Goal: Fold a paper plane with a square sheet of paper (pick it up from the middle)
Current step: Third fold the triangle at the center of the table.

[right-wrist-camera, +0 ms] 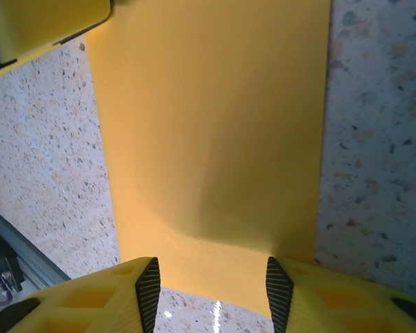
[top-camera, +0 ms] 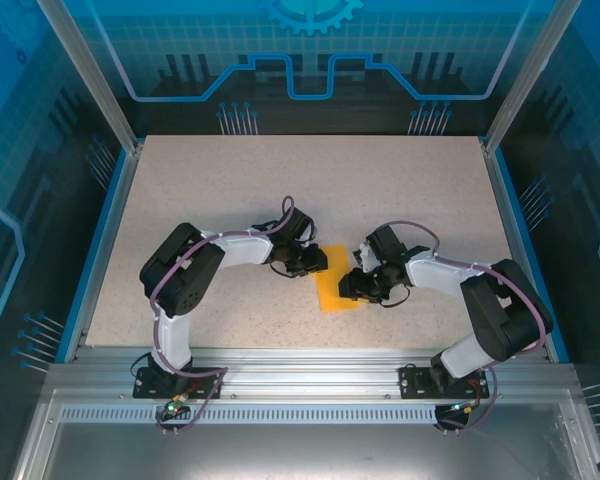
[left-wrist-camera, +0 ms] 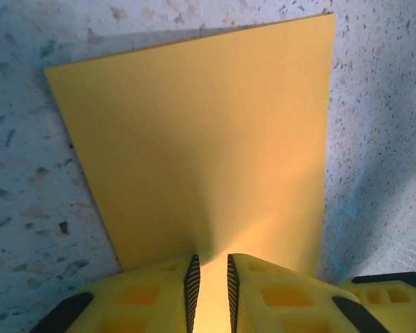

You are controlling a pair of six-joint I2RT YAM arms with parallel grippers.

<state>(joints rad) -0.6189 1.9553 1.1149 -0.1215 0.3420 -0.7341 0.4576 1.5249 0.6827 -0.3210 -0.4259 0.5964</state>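
The orange-yellow square sheet [top-camera: 330, 292] sits mid-tabletop [top-camera: 230, 190], right between the two arms. From overhead the black wrists cover both its side edges, so the fingertips are hard to make out there. Up close, the left hand [left-wrist-camera: 211, 281] has its fingers pressed nearly together, just above the sheet. The paper lies flat beneath that narrow gap, and the frame cuts the rest off. The right hand [right-wrist-camera: 211, 288] is spread wide with the opposite edge lying loose between its fingers. The paper lies flat there, and its far corners run out of shot.
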